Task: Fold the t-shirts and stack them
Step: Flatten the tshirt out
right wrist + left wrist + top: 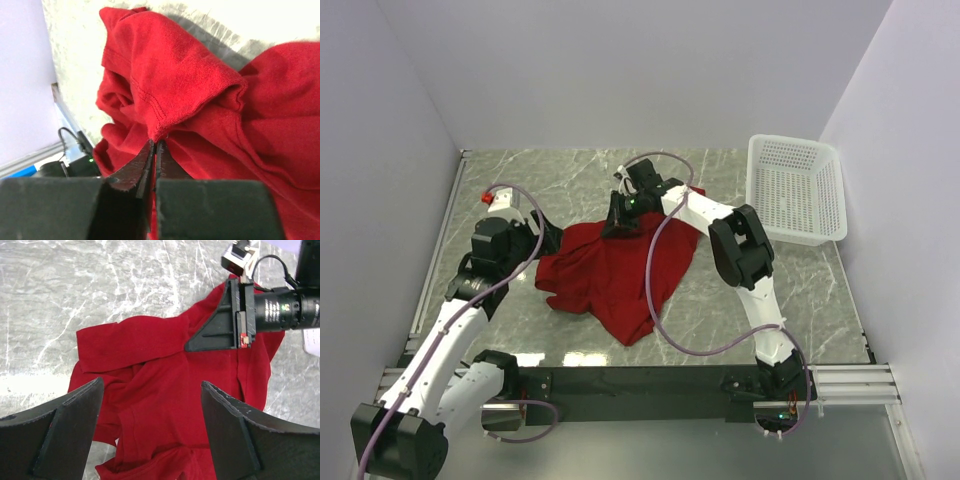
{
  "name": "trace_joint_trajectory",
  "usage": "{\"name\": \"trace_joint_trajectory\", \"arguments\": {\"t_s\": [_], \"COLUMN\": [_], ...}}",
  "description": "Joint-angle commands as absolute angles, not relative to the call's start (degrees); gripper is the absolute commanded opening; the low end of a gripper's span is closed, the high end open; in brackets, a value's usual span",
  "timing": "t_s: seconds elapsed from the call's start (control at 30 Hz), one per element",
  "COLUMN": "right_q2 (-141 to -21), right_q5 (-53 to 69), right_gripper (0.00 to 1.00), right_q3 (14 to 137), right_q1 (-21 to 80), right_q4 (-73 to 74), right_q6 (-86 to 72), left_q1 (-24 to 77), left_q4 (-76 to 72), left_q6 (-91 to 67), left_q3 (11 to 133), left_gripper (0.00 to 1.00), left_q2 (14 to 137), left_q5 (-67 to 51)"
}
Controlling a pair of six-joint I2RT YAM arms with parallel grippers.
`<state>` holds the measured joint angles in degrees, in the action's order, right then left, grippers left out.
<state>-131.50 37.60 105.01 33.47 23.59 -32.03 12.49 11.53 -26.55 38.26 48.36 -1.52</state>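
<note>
Right wrist view: my right gripper (pixel 155 147) pinches a hemmed fold of the red t-shirt (pixel 200 80), crumpled on the table (pixel 540 180); my right arm (pixel 740 245) reaches forward, bent leftward. My left gripper (pixel 151 385) hangs wide open above the cloth.

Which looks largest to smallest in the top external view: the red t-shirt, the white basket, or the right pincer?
1. red t-shirt, crumpled but covering the most area
2. white basket, somewhat smaller
3. right pincer, clearly smallest, pinching the cloth
</note>
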Motion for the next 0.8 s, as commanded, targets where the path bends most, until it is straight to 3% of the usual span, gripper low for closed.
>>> {"name": "trace_joint_trajectory", "arguments": {"t_s": [0.0, 0.23, 0.47, 0.63, 0.77], "right_q2": [-131.5, -124.2, -119.8, -119.5, -120.0], "right_q5": [40.9, 53.2, 57.2, 58.0, 59.1], "right_gripper": [0.0, 0.0, 0.0, 0.0, 0.0], "right_q3": [107.6, 102.9, 94.8, 93.5, 92.4], "right_q1": [32.5, 27.9, 26.6, 26.3, 25.8], "right_q4": [21.8, 12.3, 1.9, -2.3, -8.2], "right_q6": [-33.7, -42.1, -52.1, -57.8, -65.0], "left_q1": [12.3, 12.4, 12.4, 12.8, 16.0], "left_q4": [7.6, 1.1, -1.7, -3.2, -6.4], "left_q6": [-23.3, -10.5, 8.9, 13.1, 14.1], "left_q3": [38.2, 37.1, 37.0, 36.2, 35.9], "left_gripper": [0.83, 0.87, 0.91, 0.93, 0.91], "left_q2": [48.9, 51.1, 54.9, 59.3, 62.6], "left_q5": [-5.2, -14.9, -20.1, -25.7, -23.4]}}
